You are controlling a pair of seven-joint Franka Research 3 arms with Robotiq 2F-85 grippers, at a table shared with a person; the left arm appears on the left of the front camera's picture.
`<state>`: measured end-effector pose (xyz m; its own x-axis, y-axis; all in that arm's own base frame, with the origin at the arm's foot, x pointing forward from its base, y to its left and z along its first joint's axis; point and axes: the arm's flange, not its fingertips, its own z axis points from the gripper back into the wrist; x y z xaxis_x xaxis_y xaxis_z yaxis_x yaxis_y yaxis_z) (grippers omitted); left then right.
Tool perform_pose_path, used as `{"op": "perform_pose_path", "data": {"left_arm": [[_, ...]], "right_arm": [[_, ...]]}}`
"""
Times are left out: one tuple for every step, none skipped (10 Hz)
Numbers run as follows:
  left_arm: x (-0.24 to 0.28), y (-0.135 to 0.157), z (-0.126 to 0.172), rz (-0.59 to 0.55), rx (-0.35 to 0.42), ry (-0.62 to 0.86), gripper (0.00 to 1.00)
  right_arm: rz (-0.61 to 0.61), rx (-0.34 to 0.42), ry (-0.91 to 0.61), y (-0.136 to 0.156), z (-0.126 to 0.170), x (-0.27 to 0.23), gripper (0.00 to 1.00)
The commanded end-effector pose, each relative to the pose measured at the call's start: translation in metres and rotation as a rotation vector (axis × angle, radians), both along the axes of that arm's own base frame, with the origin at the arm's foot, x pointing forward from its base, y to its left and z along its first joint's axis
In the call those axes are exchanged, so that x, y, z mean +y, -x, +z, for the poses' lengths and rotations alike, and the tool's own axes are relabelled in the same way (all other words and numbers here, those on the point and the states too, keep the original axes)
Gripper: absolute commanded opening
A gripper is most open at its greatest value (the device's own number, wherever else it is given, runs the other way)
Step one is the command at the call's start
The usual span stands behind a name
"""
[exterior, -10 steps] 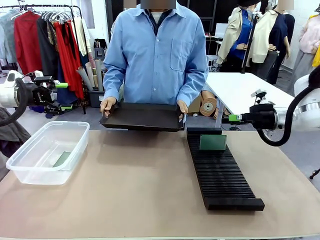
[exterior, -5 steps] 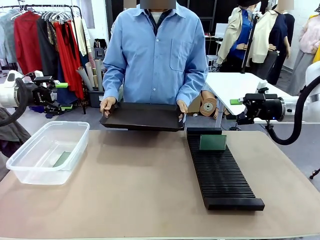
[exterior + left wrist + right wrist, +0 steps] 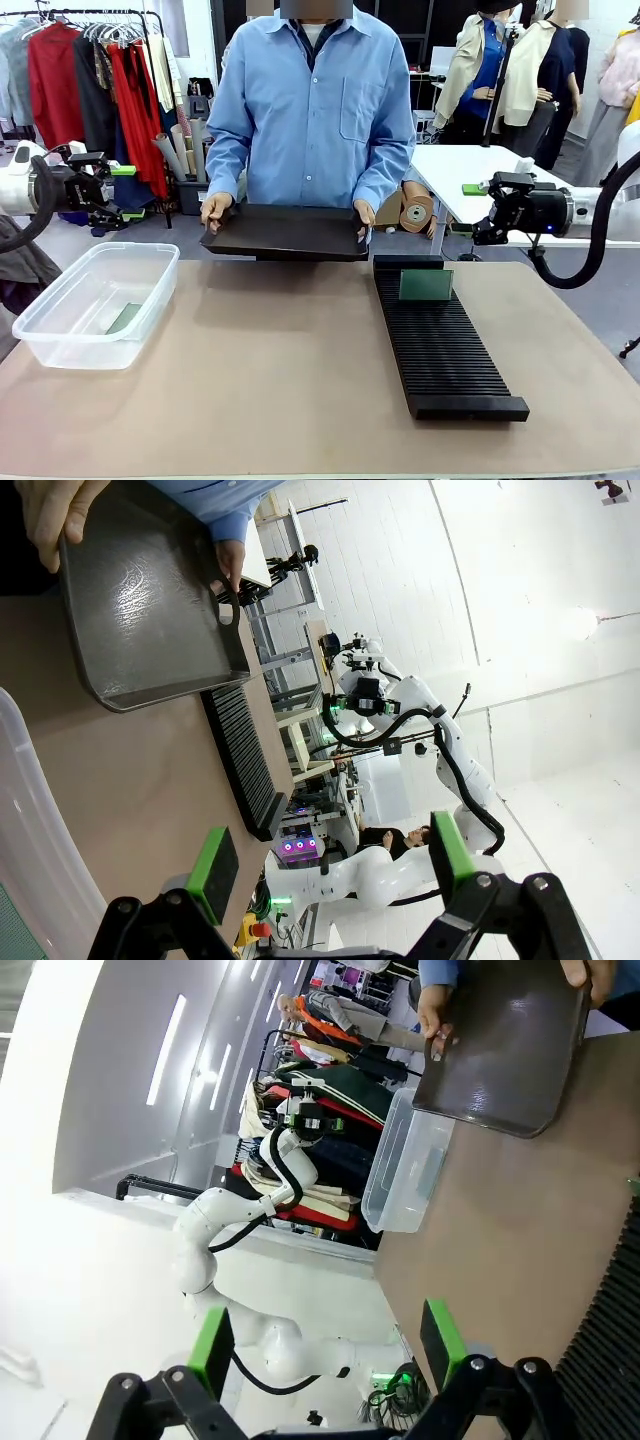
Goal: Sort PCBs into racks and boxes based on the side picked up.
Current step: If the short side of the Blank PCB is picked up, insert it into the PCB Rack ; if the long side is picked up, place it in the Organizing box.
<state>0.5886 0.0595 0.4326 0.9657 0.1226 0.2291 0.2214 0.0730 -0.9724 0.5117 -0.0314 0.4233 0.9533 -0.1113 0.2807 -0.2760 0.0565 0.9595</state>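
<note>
A clear box stands at the table's left with one green PCB flat inside. One PCB stands upright in the far end of the long black rack on the right. My left gripper hovers open and empty beyond the table's left edge, behind the box. My right gripper hangs open and empty off the far right corner, behind the rack. In the left wrist view the open left gripper faces the rack. In the right wrist view the open right gripper faces the box.
A person in a blue shirt stands at the far side and holds a smooth black tray with both hands, just above the table's far edge. The same tray shows in the left wrist view. Bare tabletop lies between box and rack.
My right arm has lifted and pulled back a little toward the right, with the gripper still open. The left arm, the person and the tray have not moved.
</note>
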Motion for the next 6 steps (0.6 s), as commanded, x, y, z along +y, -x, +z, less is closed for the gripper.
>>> {"op": "perform_pose_path", "data": {"left_arm": [[0.0005,0.0012,0.0029,-0.002,0.004,-0.001,1.00],[0.0005,0.0012,0.0029,-0.002,0.004,-0.001,1.00],[0.0005,0.0012,0.0029,-0.002,0.004,-0.001,1.00],[0.0005,0.0012,0.0029,-0.002,0.004,-0.001,1.00],[0.0005,0.0012,0.0029,-0.002,0.004,-0.001,1.00],[0.0005,0.0012,0.0029,-0.002,0.004,-0.001,1.00]], "right_arm": [[-0.007,-0.024,0.016,-0.0007,0.0011,-0.0008,1.00],[-0.007,-0.024,0.016,-0.0007,0.0011,-0.0008,1.00],[-0.007,-0.024,0.016,-0.0007,0.0011,-0.0008,1.00],[-0.007,-0.024,0.016,-0.0007,0.0011,-0.0008,1.00],[-0.007,-0.024,0.016,-0.0007,0.0011,-0.0008,1.00],[-0.007,-0.024,0.016,-0.0007,0.0011,-0.0008,1.00]]}}
